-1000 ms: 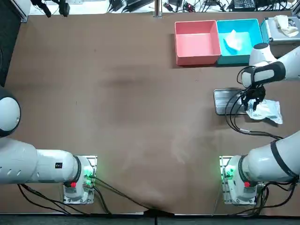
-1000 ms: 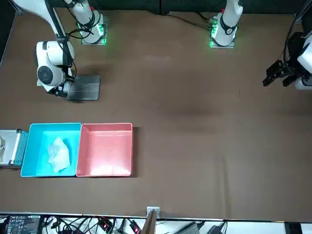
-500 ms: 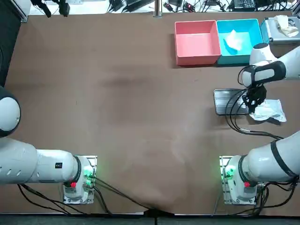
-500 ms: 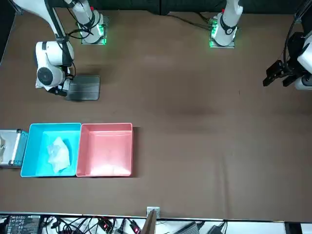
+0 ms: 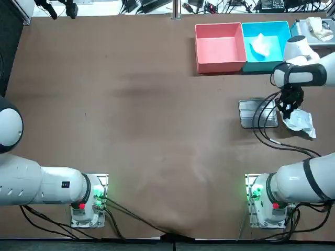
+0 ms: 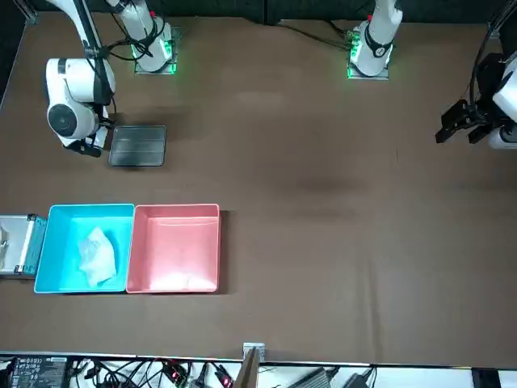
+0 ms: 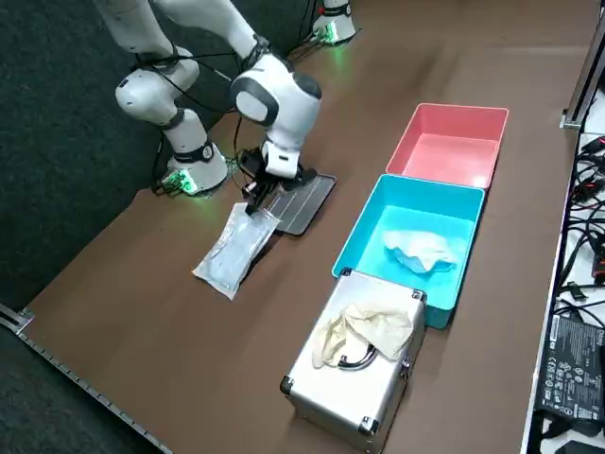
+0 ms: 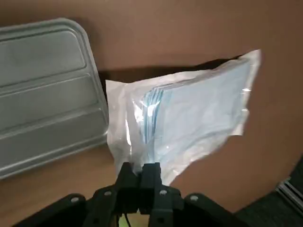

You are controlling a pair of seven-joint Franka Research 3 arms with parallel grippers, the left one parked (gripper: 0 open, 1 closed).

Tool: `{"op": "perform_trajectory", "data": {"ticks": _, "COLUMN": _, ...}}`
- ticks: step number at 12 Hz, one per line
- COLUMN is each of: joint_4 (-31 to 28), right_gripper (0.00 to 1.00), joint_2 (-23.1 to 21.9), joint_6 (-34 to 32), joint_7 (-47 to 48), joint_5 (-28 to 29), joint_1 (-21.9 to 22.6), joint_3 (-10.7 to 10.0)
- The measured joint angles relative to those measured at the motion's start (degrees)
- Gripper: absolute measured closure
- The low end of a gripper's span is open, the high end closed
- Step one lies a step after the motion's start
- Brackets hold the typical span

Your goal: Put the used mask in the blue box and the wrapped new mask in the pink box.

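Right hand [image 8: 138, 171] pinches wrapped new mask [image 8: 189, 113] by its edge, beside metal tray [image 8: 45, 90].

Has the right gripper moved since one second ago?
Yes. The right gripper, shut on the wrapped mask, moved to the right, away from the metal tray.

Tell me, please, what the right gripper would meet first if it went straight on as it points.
The right gripper points down, shut on the edge of the wrapped mask. Straight on, it would likely meet the table beside the metal tray, pressing the mask under it; its height is unclear.
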Motion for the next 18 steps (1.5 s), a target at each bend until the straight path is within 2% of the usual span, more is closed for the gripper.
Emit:
{"op": "perform_trajectory", "data": {"ticks": 3, "joint_4": 3.0, "right_gripper": 0.99, "joint_2": -4.5, "joint_6": -6.4, "joint_7": 0.0, "joint_5": 0.0, "joint_1": 0.5, "joint_3": 1.2}}
{"op": "perform_trajectory", "data": {"ticks": 6, "joint_4": 5.1, "right_gripper": 0.99, "joint_2": -6.7, "joint_6": -9.9, "joint_7": 0.0, "joint_5": 0.1, "joint_1": 1.5, "joint_3": 1.4}}
{"op": "perform_trajectory", "data": {"ticks": 12, "joint_4": 14.9, "right_gripper": 0.99, "joint_2": -9.1, "joint_6": -23.3, "joint_7": -2.7, "joint_5": 5.0, "joint_1": 3.7, "joint_3": 1.6}}
{"op": "perform_trajectory", "data": {"ticks": 18, "joint_4": 24.5, "right_gripper": 0.99, "joint_2": -10.5, "joint_6": -29.2, "joint_7": -5.8, "joint_5": 10.8, "joint_1": 6.0, "joint_3": 1.7}}
